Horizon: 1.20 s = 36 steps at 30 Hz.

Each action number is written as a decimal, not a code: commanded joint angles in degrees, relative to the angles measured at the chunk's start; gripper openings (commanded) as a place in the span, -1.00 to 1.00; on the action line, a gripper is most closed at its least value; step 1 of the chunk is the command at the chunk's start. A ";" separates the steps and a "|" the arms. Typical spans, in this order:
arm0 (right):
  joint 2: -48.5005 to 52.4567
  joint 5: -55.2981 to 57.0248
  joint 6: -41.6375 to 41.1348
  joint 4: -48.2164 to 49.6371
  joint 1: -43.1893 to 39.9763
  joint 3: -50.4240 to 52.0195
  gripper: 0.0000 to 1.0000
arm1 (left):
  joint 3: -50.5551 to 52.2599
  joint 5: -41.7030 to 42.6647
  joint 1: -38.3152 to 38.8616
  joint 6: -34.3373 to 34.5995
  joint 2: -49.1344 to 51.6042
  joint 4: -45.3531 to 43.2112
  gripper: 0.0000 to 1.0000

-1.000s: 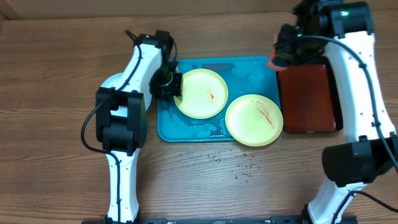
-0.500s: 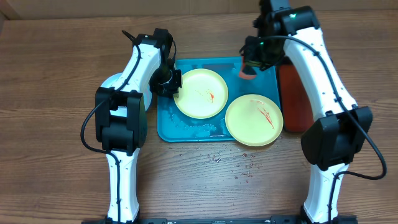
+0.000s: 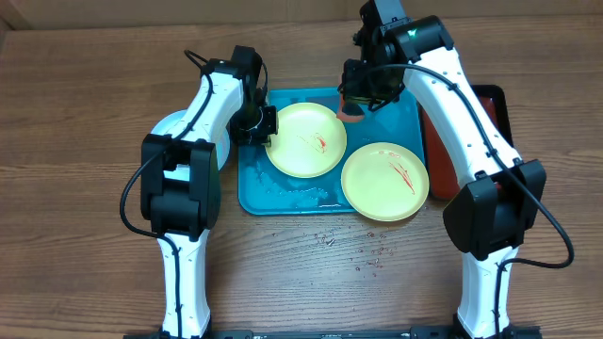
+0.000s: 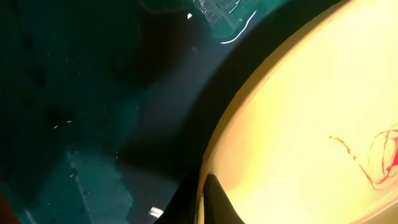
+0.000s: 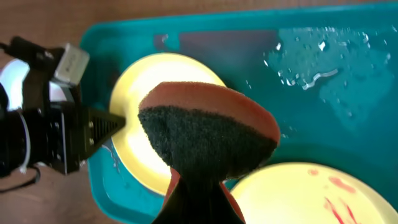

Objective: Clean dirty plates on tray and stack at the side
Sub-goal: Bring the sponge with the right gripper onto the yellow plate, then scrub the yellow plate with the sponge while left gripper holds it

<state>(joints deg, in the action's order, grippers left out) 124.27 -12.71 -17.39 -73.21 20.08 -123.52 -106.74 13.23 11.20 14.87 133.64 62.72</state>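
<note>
The turquoise tray [image 3: 283, 196] holds two pale yellow plates with red smears. My left gripper [image 3: 257, 124] is shut on the left rim of the left plate [image 3: 303, 141]; in the left wrist view its fingers [image 4: 202, 200] pinch that rim [image 4: 298, 124]. My right gripper [image 3: 358, 94] is shut on a red sponge with a dark scrub face [image 5: 208, 134]. It holds the sponge above the left plate's [image 5: 134, 93] right edge. The second plate [image 3: 384, 181] lies at the tray's front right. A white plate [image 3: 168, 130] lies left of the tray, partly hidden by my left arm.
A dark red tray with a black rim [image 3: 490, 104] lies right of the turquoise tray, behind my right arm. Foam and water sit on the turquoise tray's back [image 5: 317, 68]. Water drops dot the table in front [image 3: 358, 254].
My right arm has swung left from over the dark red tray, carrying the sponge to the left plate's edge. My left gripper has just closed on the plate's rim.
</note>
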 commanded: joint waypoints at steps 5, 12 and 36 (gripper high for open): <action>0.09 -0.42 -3.04 7.65 3.41 9.81 -0.92 | 2.12 -1.62 0.44 0.61 2.03 -1.44 -0.92; 0.09 -0.39 -5.33 16.26 4.57 20.31 -0.93 | 2.12 -1.60 0.44 0.59 2.03 -1.49 -0.92; 8.48 -5.88 -9.70 26.67 7.02 22.45 -0.92 | 2.12 -1.11 0.46 -3.06 2.03 -0.44 -0.91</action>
<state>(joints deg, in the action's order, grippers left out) 130.91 -17.04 -26.44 -47.51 24.84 -101.16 -106.52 13.74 11.20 13.26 133.60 62.22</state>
